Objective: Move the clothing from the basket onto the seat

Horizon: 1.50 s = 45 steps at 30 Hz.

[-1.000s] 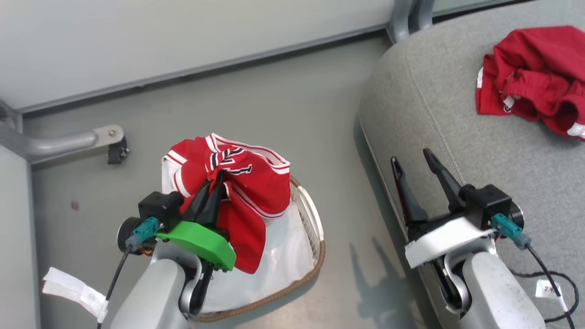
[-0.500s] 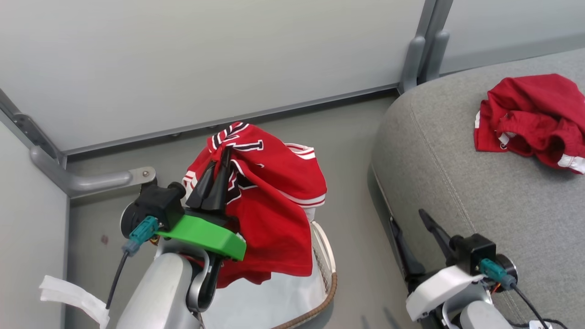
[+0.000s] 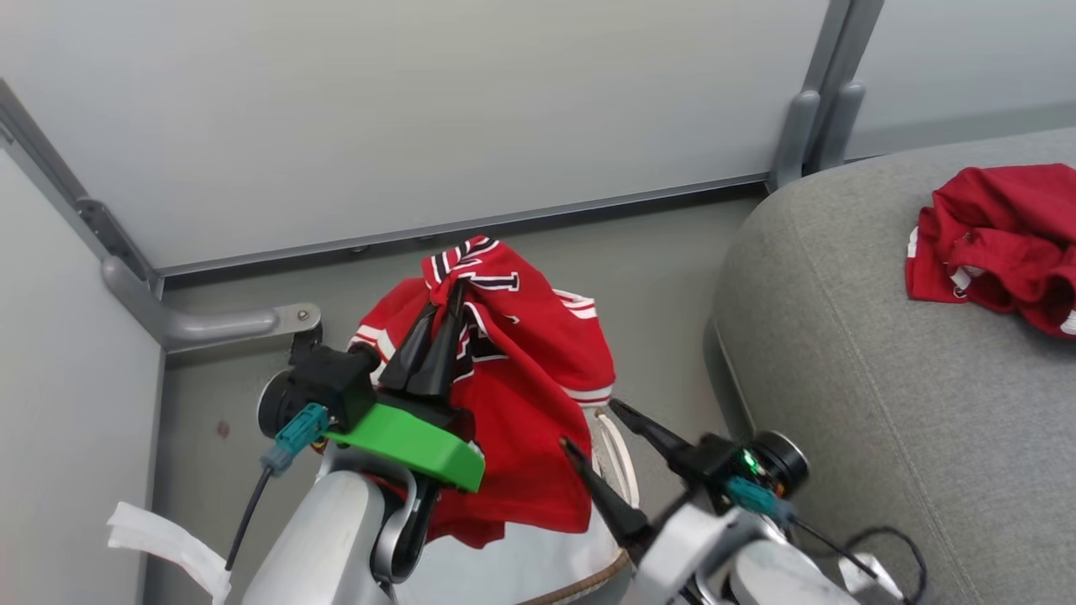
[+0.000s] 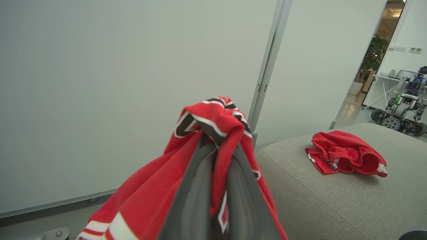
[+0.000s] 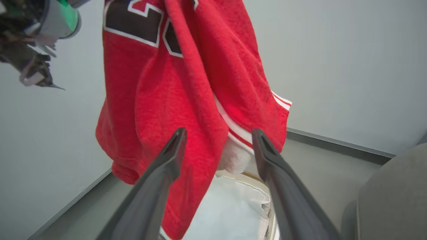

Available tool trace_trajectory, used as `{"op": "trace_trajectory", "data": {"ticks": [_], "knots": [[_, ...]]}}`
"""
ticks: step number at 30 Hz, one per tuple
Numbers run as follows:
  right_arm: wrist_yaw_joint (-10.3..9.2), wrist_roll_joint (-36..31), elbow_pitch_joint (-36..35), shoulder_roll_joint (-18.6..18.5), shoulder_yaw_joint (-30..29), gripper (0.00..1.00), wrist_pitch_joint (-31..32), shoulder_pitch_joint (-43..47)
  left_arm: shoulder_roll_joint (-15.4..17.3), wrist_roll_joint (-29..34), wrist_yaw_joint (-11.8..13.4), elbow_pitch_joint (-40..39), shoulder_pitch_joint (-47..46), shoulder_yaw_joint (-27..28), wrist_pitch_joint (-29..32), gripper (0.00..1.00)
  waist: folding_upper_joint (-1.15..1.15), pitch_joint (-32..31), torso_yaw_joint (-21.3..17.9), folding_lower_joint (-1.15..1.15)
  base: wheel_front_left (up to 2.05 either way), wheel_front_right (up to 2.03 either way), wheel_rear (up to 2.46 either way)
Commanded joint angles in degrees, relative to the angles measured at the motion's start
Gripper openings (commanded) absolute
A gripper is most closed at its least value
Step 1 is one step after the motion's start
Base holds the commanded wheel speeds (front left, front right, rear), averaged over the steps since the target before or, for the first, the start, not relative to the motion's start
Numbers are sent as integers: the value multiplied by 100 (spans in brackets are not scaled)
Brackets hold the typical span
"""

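A: Left claw status?
B: The left gripper [image 3: 454,296] is clenched on a bunch of the jersey [image 3: 521,361]. Its fingers are pressed together and the fabric is folded over the tips. The striped trim and black lettering sit right at the pinch.
A: Where's the jersey?
B: It hangs from those fingers, raised over the basket [image 3: 624,479]. The red body drapes down past the green wrist plate [image 3: 412,441]. The hem is over the white liner [image 5: 233,206]. I can't tell if the lowest fold touches it.
A: Right claw?
B: The right gripper [image 3: 588,423] is released, fingers spread wide with nothing between them. It points at the lower part of the hanging jersey. In the right wrist view the tips frame the white-striped hem. Contact: can't tell.
A: Seat?
B: The seat [image 3: 883,378] is on the robot's right, near the basket. The red shorts [image 3: 1000,235] lie crumpled on top of it, well apart from both grippers.
A: Surroundings?
B: There is grey floor [image 3: 656,252] around the basket and pale wall panels [image 3: 420,109] behind. A metal post [image 3: 828,92] stands between the panels, near the seat's far corner.
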Motion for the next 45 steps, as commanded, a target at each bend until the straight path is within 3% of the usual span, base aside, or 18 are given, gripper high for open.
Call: {"op": "trace_trajectory", "data": {"ticks": [1,6,14,15,16,17,18,25,32,34,35,40,45], "knots": [[-8,86,49,-67,173,100,-13,-241,-18,-29,-13,-26,-121,-28,-22,0,0,80,89,0,0,0,0],[-8,239,461,-54,745,100,-13,-1072,-37,-94,-14,7,-233,-186,-22,0,0,200,259,0,0,0,0],[-8,466,1491,9,1136,100,-13,-1684,-72,-191,-14,42,-429,-535,-22,0,0,294,548,0,0,0,0],[-8,516,1541,18,1182,95,-13,-1703,-75,-211,-14,44,-450,-565,-22,0,0,303,572,0,0,0,0],[-7,619,1600,31,1282,60,-12,-1686,-80,-226,-14,53,-468,-610,-22,0,0,314,606,0,0,0,0],[-8,738,1660,28,1357,11,-12,-1655,-81,-244,-14,82,-478,-627,-22,0,0,318,634,0,0,0,0],[-8,849,1675,19,1380,0,-13,-1634,-82,-267,-14,103,-483,-629,-22,0,0,322,651,0,0,0,0],[-7,1081,1690,19,1237,0,-12,-1341,-96,-221,-14,237,-442,-473,-22,0,0,374,637,0,0,0,0],[-8,800,1177,13,187,0,-12,-853,-69,-130,-13,340,-227,-229,-22,0,0,374,402,0,0,0,0],[-8,684,833,16,-168,0,-13,-697,-69,-138,-13,396,-169,-239,-22,49,0,377,330,0,0,0,0],[-7,638,617,21,-339,0,-13,-618,-64,-142,-13,432,-152,-233,-22,100,0,378,284,0,0,0,0],[-7,547,-355,20,-1045,0,-12,-260,-35,-111,-13,540,-38,-176,-14,100,0,355,36,0,0,0,0],[-7,612,-1204,25,-1490,0,-14,-45,27,-74,-13,604,71,-52,-12,100,0,344,-454,0,0,0,0]]}}
